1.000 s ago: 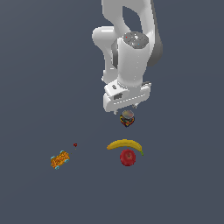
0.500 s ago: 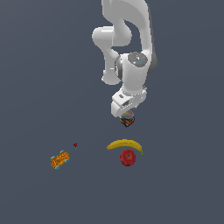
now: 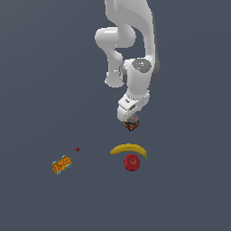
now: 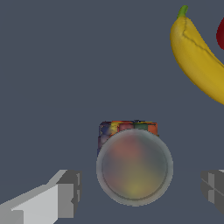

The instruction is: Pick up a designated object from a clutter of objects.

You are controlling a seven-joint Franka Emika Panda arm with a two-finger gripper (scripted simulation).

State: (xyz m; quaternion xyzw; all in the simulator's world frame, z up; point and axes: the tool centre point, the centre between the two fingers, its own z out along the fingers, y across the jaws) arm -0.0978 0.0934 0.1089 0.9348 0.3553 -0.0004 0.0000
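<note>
Your gripper [image 4: 139, 193]: spread, grasping nothing | block [image 4: 133, 164]: centred between its fingers, untouched | banana [image 4: 199, 61], apple [image 3: 131, 162]: beyond

A plain dark grey-blue floor [image 3: 40, 67] lies beneath everything.

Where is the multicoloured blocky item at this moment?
In the exterior view, the multicoloured blocky item sits directly under the gripper, above the banana and apple. In the wrist view it lies between the open fingers.
</note>
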